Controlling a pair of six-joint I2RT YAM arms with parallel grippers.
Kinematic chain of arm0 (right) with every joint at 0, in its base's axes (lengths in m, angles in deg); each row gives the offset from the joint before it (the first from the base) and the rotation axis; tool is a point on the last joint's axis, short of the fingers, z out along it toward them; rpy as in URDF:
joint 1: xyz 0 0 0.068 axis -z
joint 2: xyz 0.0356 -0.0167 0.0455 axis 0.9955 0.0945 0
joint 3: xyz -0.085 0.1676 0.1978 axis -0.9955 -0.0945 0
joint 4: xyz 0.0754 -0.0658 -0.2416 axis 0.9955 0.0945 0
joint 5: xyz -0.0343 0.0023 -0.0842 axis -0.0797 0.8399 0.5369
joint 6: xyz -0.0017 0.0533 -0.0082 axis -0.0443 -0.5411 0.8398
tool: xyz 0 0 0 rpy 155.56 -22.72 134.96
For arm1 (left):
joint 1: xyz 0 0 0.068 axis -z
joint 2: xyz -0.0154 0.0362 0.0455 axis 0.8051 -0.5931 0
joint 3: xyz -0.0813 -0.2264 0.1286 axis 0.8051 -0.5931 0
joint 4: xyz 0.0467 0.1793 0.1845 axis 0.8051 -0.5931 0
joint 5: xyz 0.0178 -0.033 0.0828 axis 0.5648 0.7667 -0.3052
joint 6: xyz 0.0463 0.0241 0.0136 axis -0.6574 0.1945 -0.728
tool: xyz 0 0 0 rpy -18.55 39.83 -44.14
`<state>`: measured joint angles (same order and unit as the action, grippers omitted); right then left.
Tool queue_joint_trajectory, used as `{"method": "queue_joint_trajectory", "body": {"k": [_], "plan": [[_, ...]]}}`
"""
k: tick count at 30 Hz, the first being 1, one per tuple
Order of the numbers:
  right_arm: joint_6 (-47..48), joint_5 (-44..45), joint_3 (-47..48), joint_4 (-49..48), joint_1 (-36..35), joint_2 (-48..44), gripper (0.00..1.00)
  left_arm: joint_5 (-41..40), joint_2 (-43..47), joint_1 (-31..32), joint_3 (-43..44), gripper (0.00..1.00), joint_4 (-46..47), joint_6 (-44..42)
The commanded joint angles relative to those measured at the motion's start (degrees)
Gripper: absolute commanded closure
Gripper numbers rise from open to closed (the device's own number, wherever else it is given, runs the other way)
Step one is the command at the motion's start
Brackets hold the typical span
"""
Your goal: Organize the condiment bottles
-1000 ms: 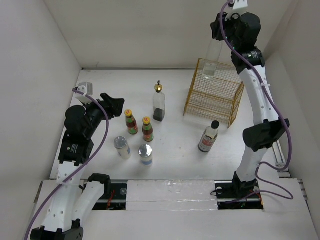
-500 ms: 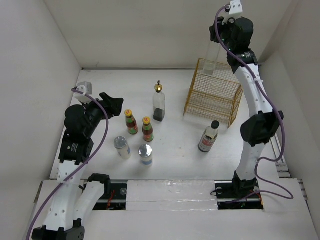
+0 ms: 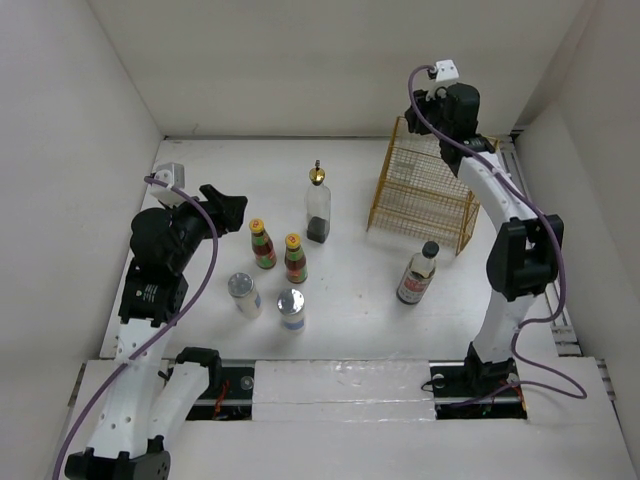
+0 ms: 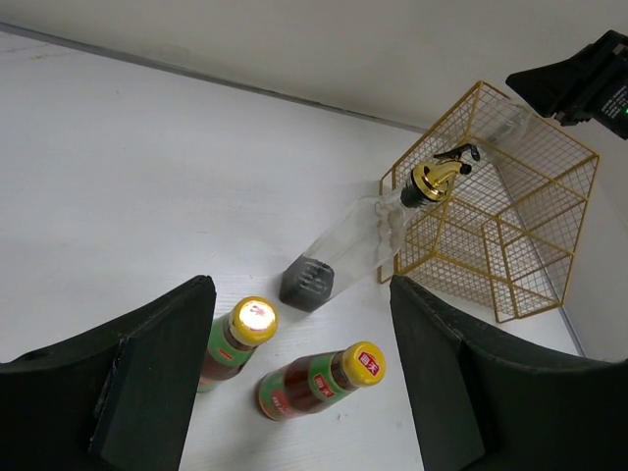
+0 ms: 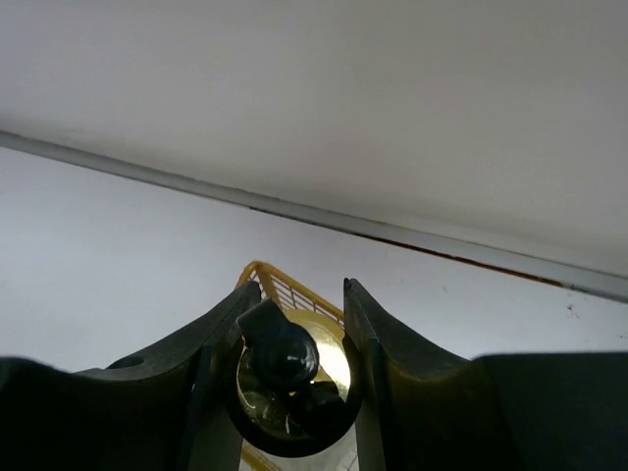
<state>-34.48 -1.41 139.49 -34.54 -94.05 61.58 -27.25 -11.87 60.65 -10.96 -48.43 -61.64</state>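
Bottles: six stand on the table (image 3: 350, 320), the seventh is at the basket (image 3: 420, 215). At the left, the left gripper (image 3: 228, 206) has its jaws apart and empty, facing two jars (image 3: 243, 294), two sauce bottles (image 3: 263, 244) and one cruet (image 3: 318, 205). More to the right stands the black-capped bottle (image 3: 417, 273), near the basket. At the far right, the right gripper (image 5: 294, 319) clamps the neck of a second cruet (image 5: 329, 371) at the basket's back corner. I think it should lower straight, keep this cruet upright, and release only when the base rests.
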Motion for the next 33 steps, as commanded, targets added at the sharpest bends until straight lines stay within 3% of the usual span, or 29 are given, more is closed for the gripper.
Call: {"method": "queue_joint_trajectory", "body": {"k": [1,3,4,5,8,11,14,16,17,18,19,22,23,24,26,27,29,33], "plan": [[-0.9,-0.4,-1.6,-9.3,-0.6,-6.8,0.99,0.7,0.3,-0.3,-0.3,0.32,2.6,-0.6],[-1.5,-0.4,-2.1,-9.3,-0.6,-7.5,0.81,0.7,0.3,-0.3,-0.3,0.32,2.6,-0.6],[-1.5,-0.4,-2.8,-9.3,-0.6,-8.6,0.56,0.7,0.3,-0.3,-0.3,0.31,2.6,-0.6],[-1.5,-0.4,-2.8,-9.3,-0.6,-9.2,0.45,0.7,0.3,-0.3,-0.3,0.31,2.6,-0.6],[-2.0,0.9,-2.3,-6.1,-1.2,-12.5,0.20,0.7,0.3,-0.3,-0.3,0.26,2.6,-0.6],[-2.0,1.8,-0.8,-2.2,-1.7,-16.3,0.07,1.3,0.3,-0.3,-0.3,0.18,2.6,-0.6],[-2.0,1.8,-2.1,0.4,-3.2,-19.7,0.06,1.3,0.3,-0.3,-0.3,0.17,2.6,-0.6],[-2.0,1.8,-6.9,0.9,-4.7,-24.0,0.23,1.3,0.8,-0.3,-0.3,0.17,2.6,-0.6],[-2.0,1.1,-9.1,0.9,-6.7,-25.6,0.42,1.3,0.8,-0.3,-0.3,0.17,2.6,-0.6],[-2.0,1.1,-13.6,0.9,-7.8,-28.2,0.86,1.3,0.8,-0.3,-0.3,0.17,2.1,-0.6],[-2.0,0.4,-15.9,0.9,-9.1,-29.1,1.00,1.3,0.8,-0.3,0.2,0.18,2.0,-0.6],[-0.5,-2.5,-24.6,-1.2,-14.9,-31.5,1.00,1.3,1.9,-0.3,0.2,0.20,2.0,-0.6],[0.2,-3.8,-26.6,-2.2,-16.3,-31.5,0.94,0.7,1.9,-0.3,0.2,0.24,2.0,0.0],[0.9,-4.9,-28.3,-3.2,-19.1,-31.5,0.82,0.7,1.9,-0.3,0.2,0.27,2.0,0.0],[3.9,-6.2,-32.2,-4.0,-23.0,-31.5,0.35,0.0,1.9,-0.3,0.2,0.29,2.0,0.0],[4.0,-6.2,-32.3,-4.8,-24.1,-31.5,0.35,0.0,1.9,-0.3,0.2,0.29,2.0,0.0],[6.1,-6.9,-33.7,-5.3,-26.0,-30.8,0.22,0.6,1.9,-0.3,0.2,0.29,2.0,0.0],[6.9,-6.9,-31.3,-7.1,-28.9,-25.2,0.13,1.8,1.9,-0.3,0.2,0.29,2.0,0.0]]}}
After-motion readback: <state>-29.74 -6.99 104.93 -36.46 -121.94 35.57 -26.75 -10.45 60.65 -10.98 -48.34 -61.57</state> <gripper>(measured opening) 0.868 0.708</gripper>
